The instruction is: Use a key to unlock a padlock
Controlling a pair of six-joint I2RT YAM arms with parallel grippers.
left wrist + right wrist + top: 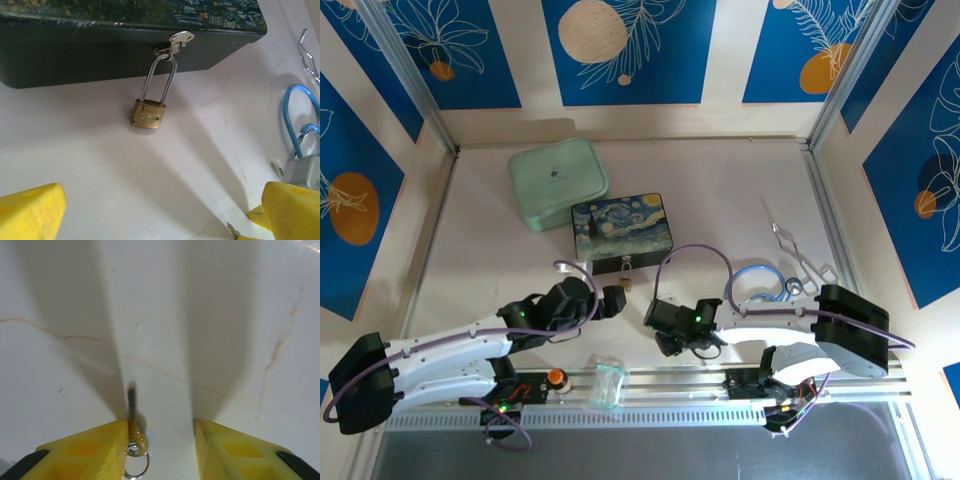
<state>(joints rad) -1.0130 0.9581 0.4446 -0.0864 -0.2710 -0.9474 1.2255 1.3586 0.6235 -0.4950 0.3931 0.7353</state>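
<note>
As I look down from overhead, two closed containers sit toward the back of the worktop (720,200): a mint-green case (557,182) and, just beside its near corner, a painted box (622,230). Both lids are down, so I cannot tell what is inside. A clear cup (610,384) stands on the rail between the arm bases; I cannot make out its contents.

The padlock (148,114) hangs by its shackle from the box's clasp (176,41), with its brass body resting on the worktop. Its long axis runs from the box front out toward the arms, body end nearest them. My left jaws stand wide apart in front of it, touching nothing.

The key (132,407) lies between my right jaws, against the inner face of one and clear of the other, so they are apart, not clamped. Its long axis runs straight out from the wrist, blade pointing away and its small ring (136,470) toward the camera.
</note>
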